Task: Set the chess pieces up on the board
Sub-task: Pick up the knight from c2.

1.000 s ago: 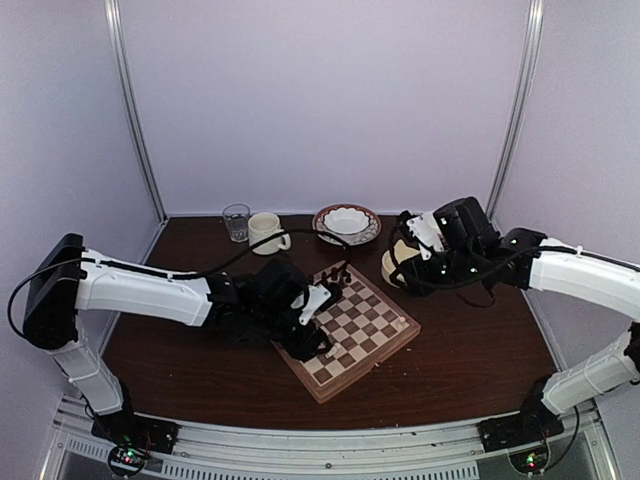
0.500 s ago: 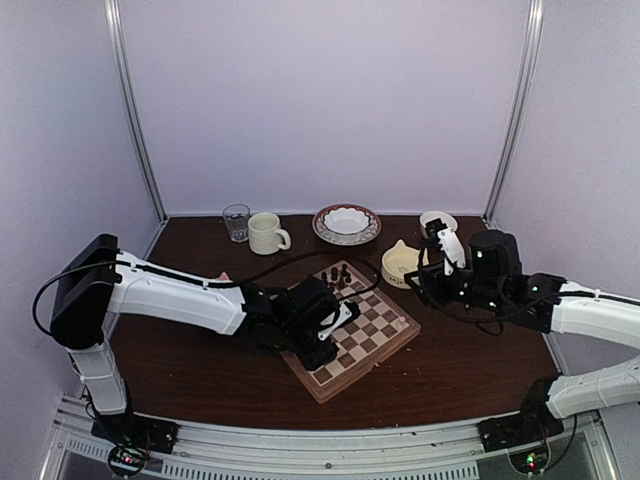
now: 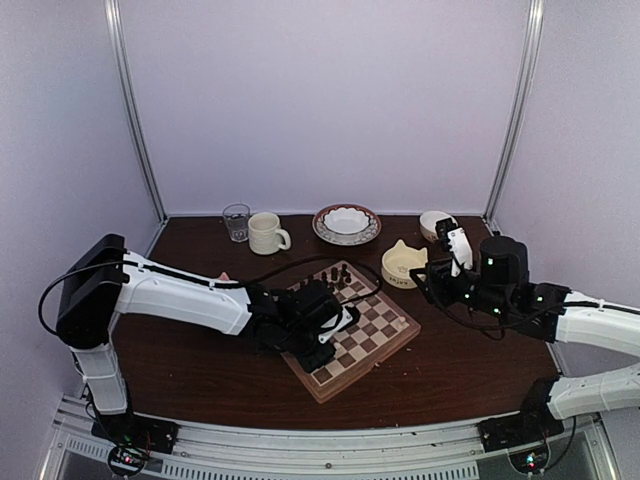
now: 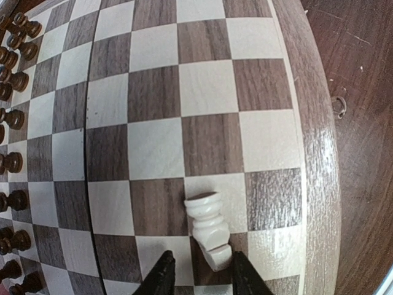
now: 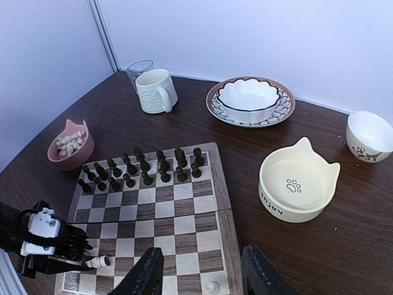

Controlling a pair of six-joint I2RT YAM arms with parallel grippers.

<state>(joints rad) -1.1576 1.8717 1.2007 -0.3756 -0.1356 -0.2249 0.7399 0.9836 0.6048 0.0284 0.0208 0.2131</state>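
Note:
The board lies at the table's middle. Dark pieces stand in two rows along its far side. My left gripper is open low over the board's near rows. One cream-white chess piece lies on its side between the fingertips; in the right wrist view this piece lies beside the left gripper. Another cream piece stands on a near corner square. More cream pieces fill a pink bowl. My right gripper is open and empty, off the board's right side.
A cream cat-ear bowl sits right of the board, with a small white bowl behind it. A patterned plate holding a white bowl, a cream mug and a glass stand along the back.
My right arm has moved slightly to the right. My left gripper has shifted slightly toward the board's near edge.

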